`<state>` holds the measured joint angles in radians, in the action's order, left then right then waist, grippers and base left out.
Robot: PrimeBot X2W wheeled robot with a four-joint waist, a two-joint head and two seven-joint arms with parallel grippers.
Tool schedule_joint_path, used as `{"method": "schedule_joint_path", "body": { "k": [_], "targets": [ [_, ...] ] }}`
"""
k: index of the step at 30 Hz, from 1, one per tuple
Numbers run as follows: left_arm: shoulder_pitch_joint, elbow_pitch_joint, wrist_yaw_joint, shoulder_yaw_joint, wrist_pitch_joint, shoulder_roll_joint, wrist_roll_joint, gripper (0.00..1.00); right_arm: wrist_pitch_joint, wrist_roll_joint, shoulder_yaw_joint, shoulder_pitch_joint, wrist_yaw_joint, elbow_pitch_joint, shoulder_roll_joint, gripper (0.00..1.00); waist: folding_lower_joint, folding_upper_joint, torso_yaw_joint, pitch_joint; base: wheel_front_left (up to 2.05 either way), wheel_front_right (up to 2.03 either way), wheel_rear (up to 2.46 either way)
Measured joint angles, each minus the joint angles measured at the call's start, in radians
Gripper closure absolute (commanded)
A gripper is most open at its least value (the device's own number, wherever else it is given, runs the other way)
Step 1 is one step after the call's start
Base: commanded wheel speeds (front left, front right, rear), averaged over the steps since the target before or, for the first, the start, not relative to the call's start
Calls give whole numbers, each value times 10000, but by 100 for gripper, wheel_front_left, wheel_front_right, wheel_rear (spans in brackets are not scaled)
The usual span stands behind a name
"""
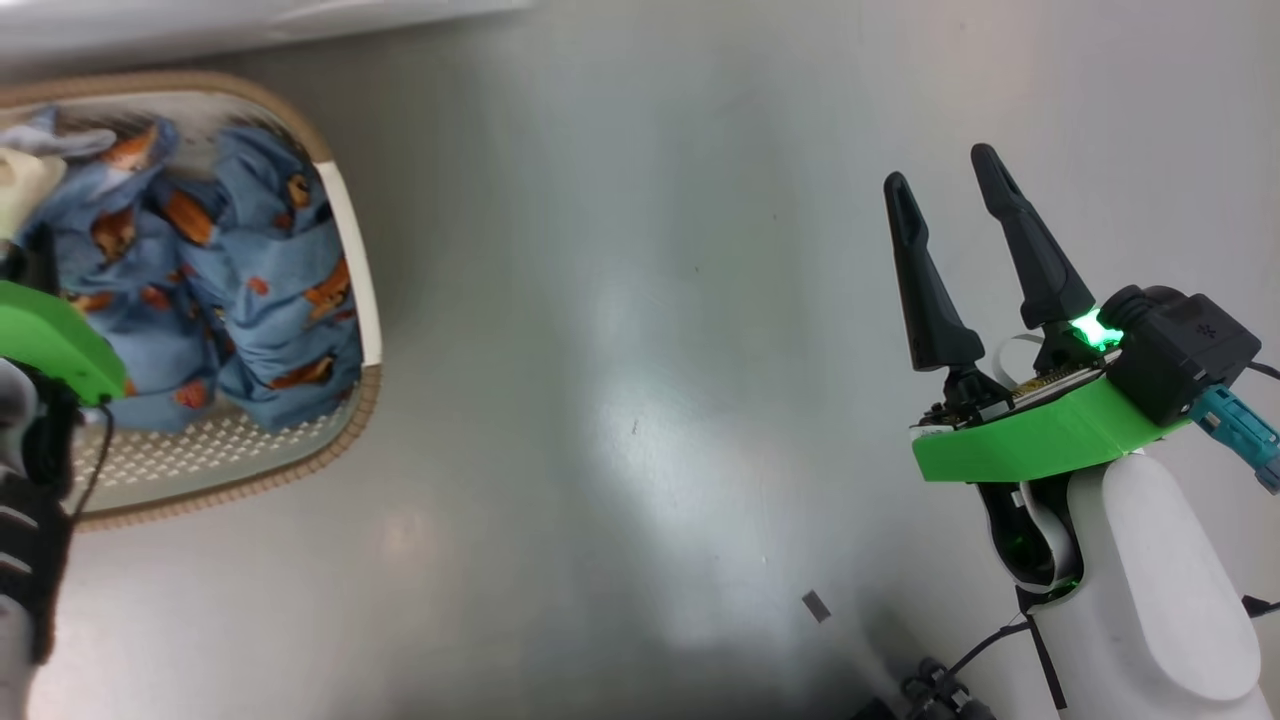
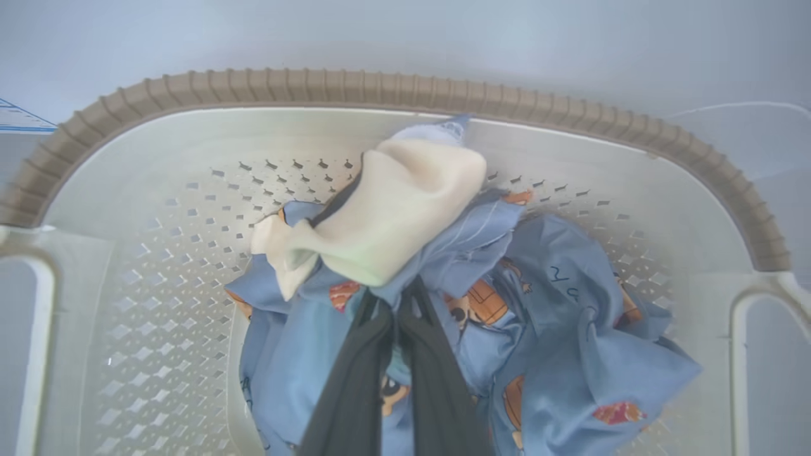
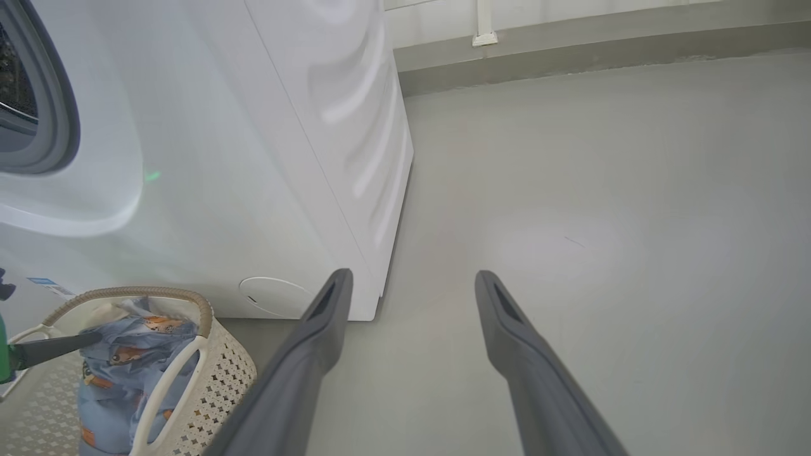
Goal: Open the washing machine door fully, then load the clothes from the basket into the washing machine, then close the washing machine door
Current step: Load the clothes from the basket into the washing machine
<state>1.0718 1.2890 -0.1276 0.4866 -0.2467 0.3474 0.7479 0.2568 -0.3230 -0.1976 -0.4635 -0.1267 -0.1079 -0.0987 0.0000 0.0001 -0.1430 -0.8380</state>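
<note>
Pinching a fold of the clothes (image 2: 570, 316) inside the basket (image 2: 405, 85), the left claw (image 2: 396, 313) is clamped on the blue fabric. That basket stands on the floor (image 1: 640, 350), far left, just beside the washing machine (image 3: 253, 158). At the right, the right claw (image 1: 940, 170) hangs over the floor, fingers spread wide, holding nothing.

A smooth grey floor (image 1: 620, 350) lies glossy, with soft pale reflections across it. A small dark rectangular scrap (image 1: 816, 605) lies flat on it, and a tiny dark speck (image 1: 634, 427) sits well apart from that. In the right wrist view a thin dark mark (image 3: 575, 241) crosses the floor. At the far edge runs a grey skirting band (image 3: 602, 47) below a pale wall (image 3: 570, 12), with a white upright fitting (image 3: 485, 28) against it.
</note>
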Motion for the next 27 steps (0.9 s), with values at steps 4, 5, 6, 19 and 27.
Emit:
{"method": "schedule_joint_path", "body": {
  "k": [4, 5, 6, 19, 27],
  "targets": [
    [-337, -307, -2, -201, -13, -142, 77, 100, 0, -6, 2, 2, 0, -67, -15, 0, 1, 0, 112, 364, 0, 0, 0],
    [-441, -493, -2, -272, -15, -148, 73, 100, 0, -8, 6, 6, 0, -88, -23, 0, 0, 0, 142, 465, 0, 0, 0],
    [-535, -658, -2, -384, -15, -151, 73, 100, 0, -21, 8, 14, 0, -113, -29, 0, 0, 0, 171, 565, 0, 0, 0],
    [-2694, -2592, 0, -2539, -46, -458, -961, 100, 0, -178, -33, 609, -2, -489, -249, 0, 1, 0, 461, 2249, 0, 0, 0],
    [-3964, -3856, -2, -3847, -58, -895, -1990, 100, 0, -230, -13, 1133, -2, -679, -479, 0, 0, 0, 600, 3235, 0, 0, 0]
  ]
}}
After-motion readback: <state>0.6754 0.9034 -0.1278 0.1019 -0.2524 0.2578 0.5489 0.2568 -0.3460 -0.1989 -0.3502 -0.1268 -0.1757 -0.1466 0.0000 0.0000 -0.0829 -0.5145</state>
